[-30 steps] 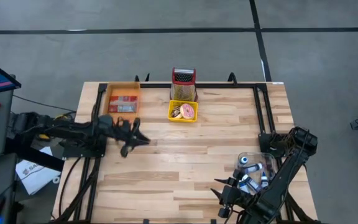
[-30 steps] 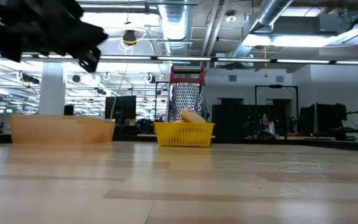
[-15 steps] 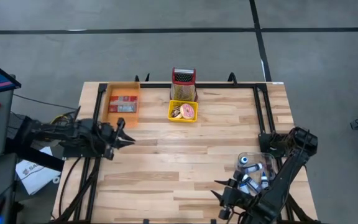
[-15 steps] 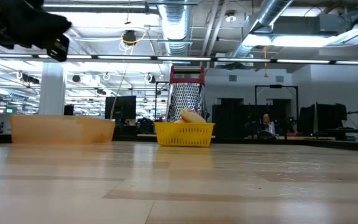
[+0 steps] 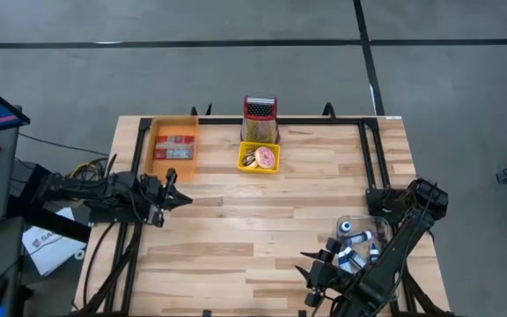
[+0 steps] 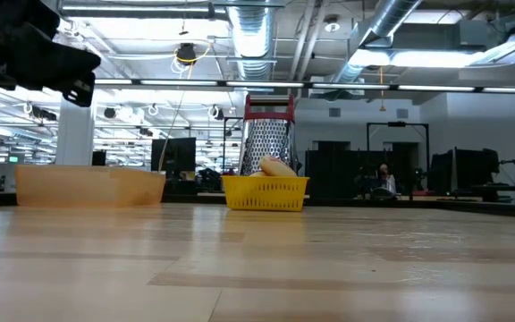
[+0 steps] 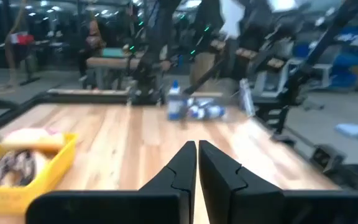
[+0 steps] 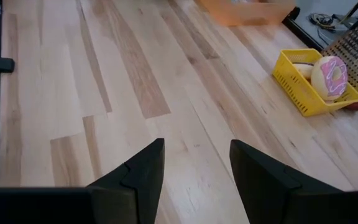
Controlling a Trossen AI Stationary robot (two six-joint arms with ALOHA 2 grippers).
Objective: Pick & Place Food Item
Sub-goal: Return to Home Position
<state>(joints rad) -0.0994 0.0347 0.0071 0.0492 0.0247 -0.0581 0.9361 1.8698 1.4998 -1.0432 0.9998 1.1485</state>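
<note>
A yellow basket (image 5: 259,158) stands at the table's far middle. In it lie a pink-iced doughnut (image 8: 330,75) and other food pieces. My left gripper (image 5: 180,199) hovers near the table's left edge, level, pointing toward the right edge. It is shut with nothing in it, and in the left wrist view the left gripper's (image 7: 197,167) fingers meet. My right gripper (image 8: 194,163) hangs open over the near right of the table, slanting down toward the table's left side and well short of it; nothing is between its fingers.
An orange bin (image 5: 174,141) with packets sits at the far left. A metal grater (image 5: 260,119) stands just behind the basket. A clear tub of small bottles (image 5: 359,240) lies at the near right, beside my right arm. Bare wood spans the middle of the table.
My left gripper has drawn back toward the table's left edge, away from the middle, and has sunk a little. My right gripper has kept still and open.
</note>
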